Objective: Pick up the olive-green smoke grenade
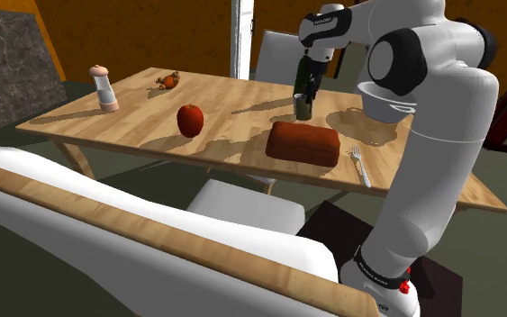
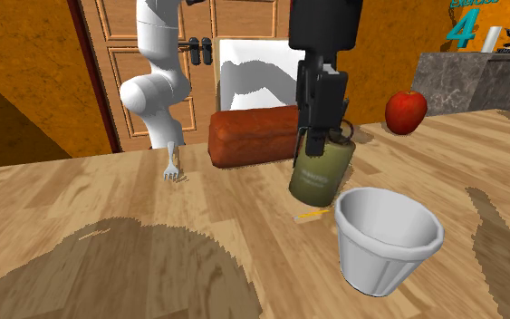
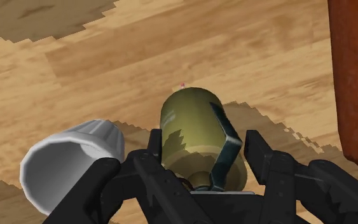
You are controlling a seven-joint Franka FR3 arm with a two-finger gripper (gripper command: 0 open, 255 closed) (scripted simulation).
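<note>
The claw (image 3: 203,143) grips the olive-green grenade (image 2: 322,172), which hangs tilted, seemingly just above the worktop (image 2: 108,208) beside a white cup (image 2: 387,237); I judge the lift begun, needing a straight rise.

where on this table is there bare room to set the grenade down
In the shoulder view, the widest bare wood lies behind the apple and the loaf, across the table's middle to the left of the grenade. A narrower strip separates the apple and the loaf. It is crowded around the held grenade, with the cup, loaf and fork close by.
</note>
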